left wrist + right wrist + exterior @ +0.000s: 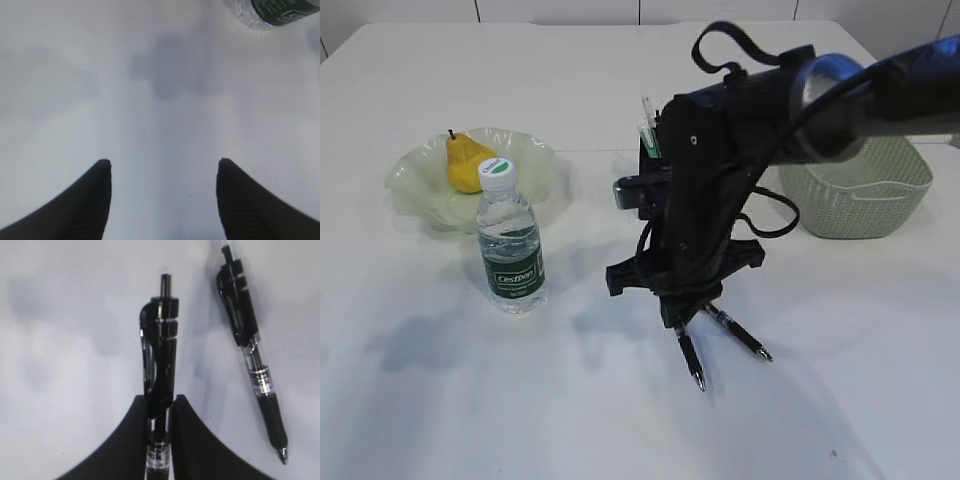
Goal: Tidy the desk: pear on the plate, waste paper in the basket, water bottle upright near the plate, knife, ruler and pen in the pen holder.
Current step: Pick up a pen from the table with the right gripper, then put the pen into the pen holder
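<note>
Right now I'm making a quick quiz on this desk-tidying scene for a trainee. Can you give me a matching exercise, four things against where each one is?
Things:
1. pear
2. water bottle
3. right pincer
4. second pen

Places or states:
A. lying free on the desk
B. standing upright in front of the plate
C. closed on a black pen
D. resting in the plate

Right pairs: 1-D, 2-B, 3-C, 4-A

Right tool (160, 407) clamped, left tool (162, 172) agape
</note>
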